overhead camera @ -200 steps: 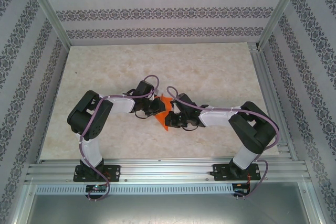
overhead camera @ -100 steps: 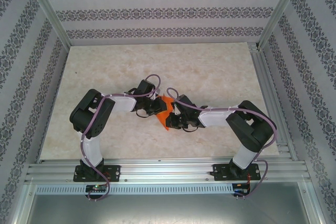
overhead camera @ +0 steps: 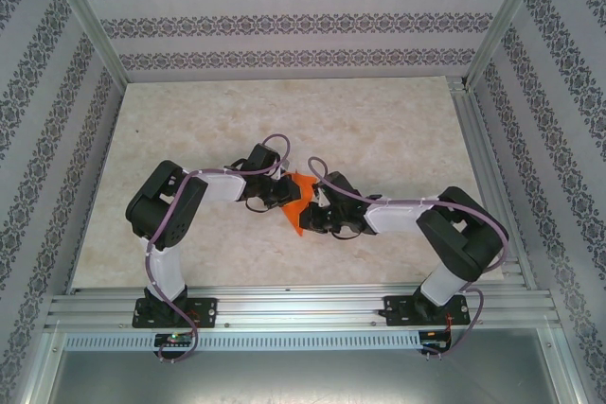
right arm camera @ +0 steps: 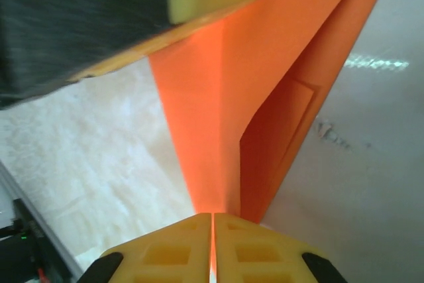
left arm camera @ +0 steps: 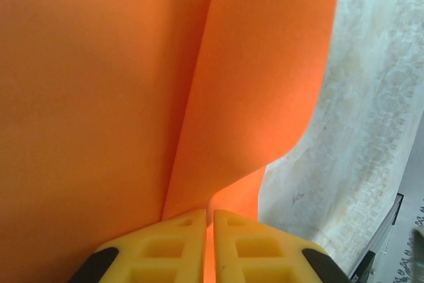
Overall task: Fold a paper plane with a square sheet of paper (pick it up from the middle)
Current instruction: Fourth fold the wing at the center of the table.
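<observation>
Left gripper [overhead camera: 284, 194] sits just left of table centre, clenched on the paper [overhead camera: 299, 198]. Its wrist view shows the yellow tips pinched together with a thin orange sliver between them. Paper is orange and already part-folded: one flap curls outward above that pinch, and a crease line runs up from it. It hangs between the two grippers over the middle of the table [left arm camera: 371, 130], toward the near edge. Can't tell whether its lower corner touches the surface. Right gripper [overhead camera: 311, 217] is just right of the paper and slightly nearer the arm bases, also clamped shut on it. Its tips close on a folded edge, the layers fan out above the pinch, and the left gripper's pad grips the far end at the top of that view. My read: mid-fold, both arms holding the sheet in the air to line up or set a crease. To do it well, hold both pinches firm and move the arms together so the span between them neither stretches nor buckles. Thin paper tears if pulled apart and slips if either side relaxes. Get the loose flap's edge onto the centre crease before committing, since a skewed fold carries into the wings. Probably safer to lower it flat onto the table and press the crease there than to crease it mid-air. Release one side at a time.
</observation>
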Controlling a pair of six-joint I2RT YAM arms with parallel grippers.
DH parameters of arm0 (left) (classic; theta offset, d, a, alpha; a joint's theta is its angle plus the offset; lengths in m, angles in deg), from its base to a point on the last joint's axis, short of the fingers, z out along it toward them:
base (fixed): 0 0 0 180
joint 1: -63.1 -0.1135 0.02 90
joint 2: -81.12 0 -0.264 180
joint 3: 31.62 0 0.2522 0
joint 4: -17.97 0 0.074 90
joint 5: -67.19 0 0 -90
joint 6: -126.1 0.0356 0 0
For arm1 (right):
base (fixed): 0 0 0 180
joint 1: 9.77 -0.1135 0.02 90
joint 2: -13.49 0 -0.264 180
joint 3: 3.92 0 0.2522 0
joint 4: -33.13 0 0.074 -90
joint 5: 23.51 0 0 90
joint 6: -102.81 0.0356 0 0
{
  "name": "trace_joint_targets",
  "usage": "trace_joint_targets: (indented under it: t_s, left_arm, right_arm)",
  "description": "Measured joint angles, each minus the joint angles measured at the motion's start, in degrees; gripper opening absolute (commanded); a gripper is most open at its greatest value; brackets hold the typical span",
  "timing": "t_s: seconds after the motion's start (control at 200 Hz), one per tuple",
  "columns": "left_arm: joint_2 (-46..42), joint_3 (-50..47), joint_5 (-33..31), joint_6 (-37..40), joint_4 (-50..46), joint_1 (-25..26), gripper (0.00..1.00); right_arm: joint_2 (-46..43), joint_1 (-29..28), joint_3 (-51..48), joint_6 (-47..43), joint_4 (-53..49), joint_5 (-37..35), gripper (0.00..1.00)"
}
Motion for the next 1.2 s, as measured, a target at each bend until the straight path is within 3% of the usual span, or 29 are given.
trace_joint_targets:
  t_s: [0.21,0.794,1.203]
  left_arm:
    - [0.0,0.0,-0.1,0.0,0.0,0.0,0.14]
    - [0.0,0.0,-0.1,0.6,-0.1,0.0,0.13]
    - [0.0,0.0,-0.1,1.1,-0.1,0.0,0.13]
  right_arm:
    - [-1.6,0.2,-2.1,2.8,3.9,1.9,0.10]
    - [5.6,0.1,-5.7,9.2,16.6,4.0,0.10]
    - [-0.1,-0.9,-6.0,9.4,13.7,3.3,0.10]
